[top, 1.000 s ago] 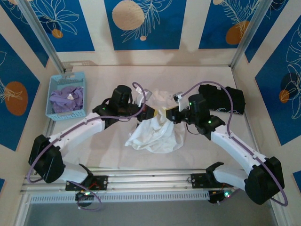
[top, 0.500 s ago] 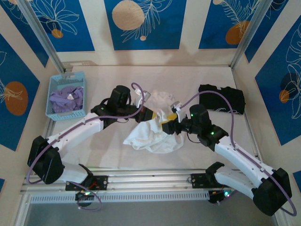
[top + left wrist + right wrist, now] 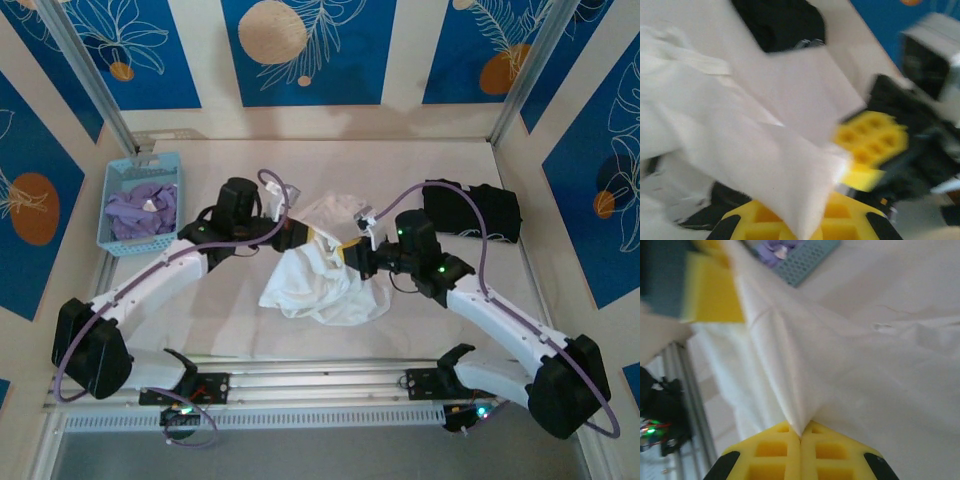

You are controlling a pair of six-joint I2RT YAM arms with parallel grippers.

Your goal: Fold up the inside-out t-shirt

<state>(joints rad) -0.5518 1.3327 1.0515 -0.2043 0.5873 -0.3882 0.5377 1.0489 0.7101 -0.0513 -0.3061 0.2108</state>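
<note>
The white inside-out t-shirt (image 3: 325, 285) lies bunched at the table's middle, its upper part lifted between the two grippers. My left gripper (image 3: 308, 237) is shut on a fold of it; in the left wrist view the white cloth (image 3: 740, 130) runs down into the yellow jaws (image 3: 807, 222). My right gripper (image 3: 350, 253) sits close beside the left one and is shut on another fold. The right wrist view has the cloth (image 3: 865, 365) pinched to a point between the closed yellow pads (image 3: 800, 434). A dark print shows beneath the lifted cloth.
A blue basket (image 3: 113, 205) holding a lavender garment (image 3: 145, 208) stands at the left. A black garment (image 3: 475, 210) lies at the right rear. Metal frame posts and a rail border the table. The front strip of tabletop is bare.
The right gripper opened, shifted a little, and closed again on the shirt. The left arm drew back and leftward, still holding its fold, pulling the cloth taut.
</note>
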